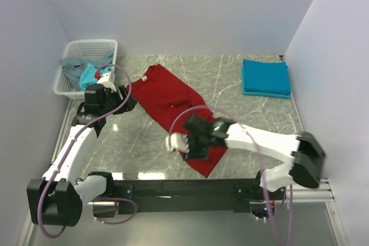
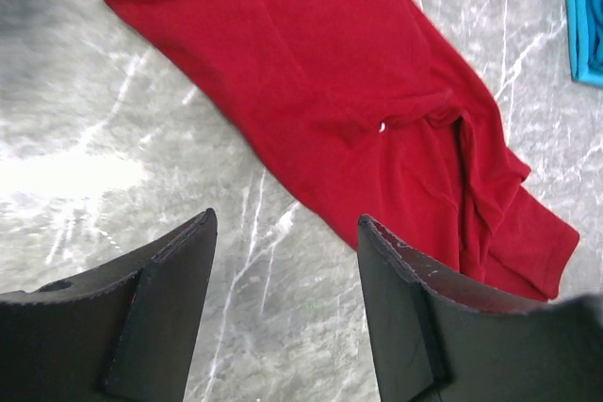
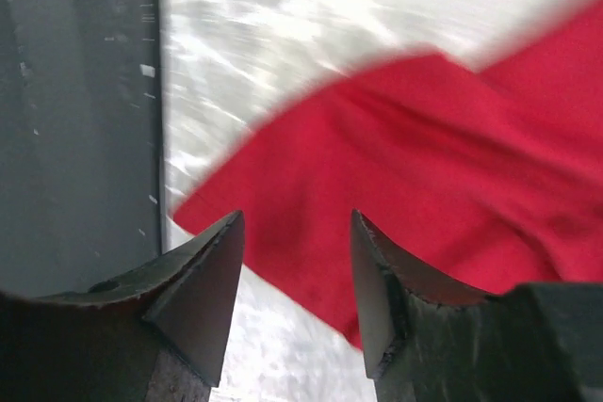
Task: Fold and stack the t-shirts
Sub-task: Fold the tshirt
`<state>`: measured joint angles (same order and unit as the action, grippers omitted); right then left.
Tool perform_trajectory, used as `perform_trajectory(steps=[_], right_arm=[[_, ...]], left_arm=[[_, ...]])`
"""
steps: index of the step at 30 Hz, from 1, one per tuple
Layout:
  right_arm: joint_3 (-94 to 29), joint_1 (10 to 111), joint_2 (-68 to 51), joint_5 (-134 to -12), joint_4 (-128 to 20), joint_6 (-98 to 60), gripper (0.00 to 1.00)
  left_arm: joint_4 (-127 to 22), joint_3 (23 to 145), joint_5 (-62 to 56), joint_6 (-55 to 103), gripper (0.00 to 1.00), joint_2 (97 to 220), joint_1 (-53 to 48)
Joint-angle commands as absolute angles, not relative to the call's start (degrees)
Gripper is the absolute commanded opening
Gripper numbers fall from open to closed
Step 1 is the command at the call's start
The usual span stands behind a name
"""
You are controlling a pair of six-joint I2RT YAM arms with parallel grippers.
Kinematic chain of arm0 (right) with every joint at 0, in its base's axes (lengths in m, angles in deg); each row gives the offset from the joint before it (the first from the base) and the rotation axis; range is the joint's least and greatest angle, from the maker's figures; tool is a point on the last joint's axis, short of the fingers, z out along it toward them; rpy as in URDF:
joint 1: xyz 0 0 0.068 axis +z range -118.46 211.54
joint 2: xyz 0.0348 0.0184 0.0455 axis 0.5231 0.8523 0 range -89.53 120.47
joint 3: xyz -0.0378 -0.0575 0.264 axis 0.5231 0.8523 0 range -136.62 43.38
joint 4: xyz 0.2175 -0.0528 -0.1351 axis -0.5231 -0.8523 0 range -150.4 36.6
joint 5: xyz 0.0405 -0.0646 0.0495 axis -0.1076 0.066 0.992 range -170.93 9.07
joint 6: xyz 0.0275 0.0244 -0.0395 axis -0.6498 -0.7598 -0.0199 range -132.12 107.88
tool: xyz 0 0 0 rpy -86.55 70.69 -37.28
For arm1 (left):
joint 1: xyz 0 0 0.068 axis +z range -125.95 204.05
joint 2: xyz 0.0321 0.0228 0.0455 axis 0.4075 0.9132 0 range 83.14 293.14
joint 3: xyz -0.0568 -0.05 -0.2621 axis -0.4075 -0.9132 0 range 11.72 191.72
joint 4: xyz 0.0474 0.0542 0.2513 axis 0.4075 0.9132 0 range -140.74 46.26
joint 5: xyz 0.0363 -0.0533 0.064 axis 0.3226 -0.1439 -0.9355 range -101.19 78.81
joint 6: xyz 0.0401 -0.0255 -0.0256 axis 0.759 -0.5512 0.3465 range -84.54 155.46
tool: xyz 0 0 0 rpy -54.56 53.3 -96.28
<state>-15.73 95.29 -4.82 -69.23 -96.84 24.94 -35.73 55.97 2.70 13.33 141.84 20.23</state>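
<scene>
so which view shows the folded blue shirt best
The top external view: the folded teal-blue shirt lies whole at the far right of the table. The left wrist view catches only a cropped edge of it at its top right corner. The right wrist view does not show it.

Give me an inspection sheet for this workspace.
Surface: marble-pattern table, glare at near edge.
Job's things: red shirt spread unfolded, wrinkled; blue shirt folded, far right; grey and turquoise shirts bunched in basket.
Clutter: white mesh basket, far left corner.
Grippers: left gripper jaws open, empty, over bare table beside red shirt; right gripper jaws open, empty, over its near end.
Cables: purple cables looped along both arms.
Surroundings: plain white walls.
</scene>
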Motion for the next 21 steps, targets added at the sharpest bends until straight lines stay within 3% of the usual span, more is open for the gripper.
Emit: perform_trajectory(steps=[1,5,6,9,13,16,21], right_arm=[[-16.91,86.76,-14.19,-64.77,-99.81,26.03,0.57],[-14.55,67.97,-17.72,-62.83,-95.43,23.75,0.58],[-13.93,59.83,-16.41,-61.78,-95.06,23.13,0.58],[-15.06,47.68,-9.92,-56.07,-96.55,22.34,0.58],[-17.17,39.46,-0.78,-52.72,-96.38,21.81,0.57],[-19.81,37.0,6.61,-51.23,-96.12,21.72,0.57],[-22.62,36.55,14.18,-47.46,-98.13,22.25,0.56]], left_arm=[[-38.7,56.81,6.47,11.82,0.67,143.96,20.53],[-38.7,59.09,9.02,10.77,0.67,147.73,20.62],[-38.78,59.44,10.16,10.59,0.66,148.53,20.62],[-39.57,60.24,11.92,8.93,0.66,152.13,20.62],[-39.23,61.81,12.45,6.55,0.63,159.94,20.62],[-39.75,62.26,10.62,4.62,0.58,163.37,20.62],[-39.66,63.75,10.52,3.38,0.57,166.55,20.62]])
